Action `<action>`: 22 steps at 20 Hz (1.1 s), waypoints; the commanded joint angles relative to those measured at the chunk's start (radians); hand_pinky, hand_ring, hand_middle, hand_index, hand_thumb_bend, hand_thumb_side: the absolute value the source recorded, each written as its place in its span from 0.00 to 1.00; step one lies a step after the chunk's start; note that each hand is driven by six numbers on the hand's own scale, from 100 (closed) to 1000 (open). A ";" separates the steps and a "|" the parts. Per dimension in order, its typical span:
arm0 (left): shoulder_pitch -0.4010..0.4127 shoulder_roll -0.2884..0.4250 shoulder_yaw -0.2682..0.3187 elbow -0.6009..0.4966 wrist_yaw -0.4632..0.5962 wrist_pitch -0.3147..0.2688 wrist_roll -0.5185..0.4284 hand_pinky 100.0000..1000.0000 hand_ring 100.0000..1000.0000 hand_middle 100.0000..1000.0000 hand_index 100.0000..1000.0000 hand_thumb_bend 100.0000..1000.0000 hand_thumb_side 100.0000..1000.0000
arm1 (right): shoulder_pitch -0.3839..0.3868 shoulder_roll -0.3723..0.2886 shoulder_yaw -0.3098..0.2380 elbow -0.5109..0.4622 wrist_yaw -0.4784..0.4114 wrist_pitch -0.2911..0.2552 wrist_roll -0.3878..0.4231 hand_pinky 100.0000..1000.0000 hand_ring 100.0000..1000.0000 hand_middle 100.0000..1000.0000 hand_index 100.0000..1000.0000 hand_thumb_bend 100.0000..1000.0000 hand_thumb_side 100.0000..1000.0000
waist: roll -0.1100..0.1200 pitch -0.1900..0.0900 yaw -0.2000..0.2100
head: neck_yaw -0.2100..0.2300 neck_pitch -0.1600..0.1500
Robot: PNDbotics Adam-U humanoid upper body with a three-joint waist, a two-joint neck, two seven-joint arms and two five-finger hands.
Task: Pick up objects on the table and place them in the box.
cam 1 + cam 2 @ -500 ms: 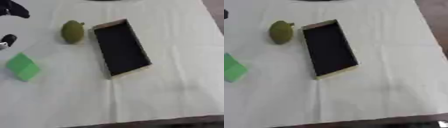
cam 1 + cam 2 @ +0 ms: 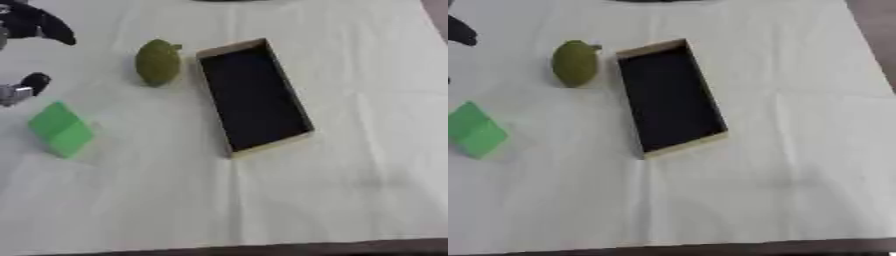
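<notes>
Left hand (image 2: pixel 26 30), black with silver joints, at far-left edge, mostly cropped; fingers' state: cannot tell. Bright green block (image 2: pixel 59 129) sits near-left on the pale cloth-covered table (image 2: pixel 350 190), just nearer than the hand. Olive-green rounded fruit (image 2: pixel 158 62) lies just left of the open rectangular tan box with a black inside (image 2: pixel 254 97), apart from it. Box holds nothing, angled at centre.
</notes>
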 commanded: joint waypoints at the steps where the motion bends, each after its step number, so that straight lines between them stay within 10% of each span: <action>1: -0.006 0.043 0.010 -0.008 -0.007 -0.048 -0.081 0.93 0.90 0.85 0.93 0.04 0.39 | 0.003 -0.009 -0.001 -0.015 0.016 -0.327 0.327 1.00 1.00 0.64 0.96 0.00 0.41 | 0.002 -0.019 0.002 | 0.004 -0.004; 4: 0.007 0.050 0.009 -0.016 -0.020 -0.051 -0.085 0.93 0.91 0.84 0.94 0.18 0.67 | 0.004 -0.005 0.004 -0.015 0.030 -0.327 0.327 1.00 1.00 0.64 0.97 0.00 0.41 | 0.003 -0.019 0.004 | 0.008 -0.005; 7: 0.025 0.069 0.003 -0.023 -0.065 -0.069 -0.085 0.93 0.92 0.84 0.94 0.33 0.44 | 0.009 0.000 0.008 -0.015 0.046 -0.327 0.327 1.00 1.00 0.64 0.97 0.00 0.41 | 0.006 -0.021 0.009 | 0.005 -0.003; 16: 0.042 0.106 -0.048 0.015 -0.126 -0.107 -0.082 0.96 0.95 0.88 0.97 0.57 0.48 | 0.030 0.010 0.022 -0.015 0.087 -0.327 0.327 1.00 1.00 0.63 0.97 0.00 0.41 | 0.022 -0.040 0.034 | -0.016 0.022; 19: 0.048 0.126 -0.078 0.035 -0.160 -0.129 -0.057 0.95 0.94 0.87 0.98 0.64 0.24 | 0.037 0.010 0.023 -0.015 0.093 -0.327 0.327 1.00 1.00 0.62 0.97 0.00 0.41 | 0.027 -0.047 0.043 | -0.029 0.035; 22: 0.039 0.124 -0.097 0.059 -0.172 -0.150 -0.040 0.95 0.94 0.87 0.99 0.63 0.25 | 0.039 0.010 0.029 -0.015 0.104 -0.327 0.327 1.00 1.00 0.62 0.98 0.00 0.41 | 0.028 -0.050 0.049 | -0.035 0.038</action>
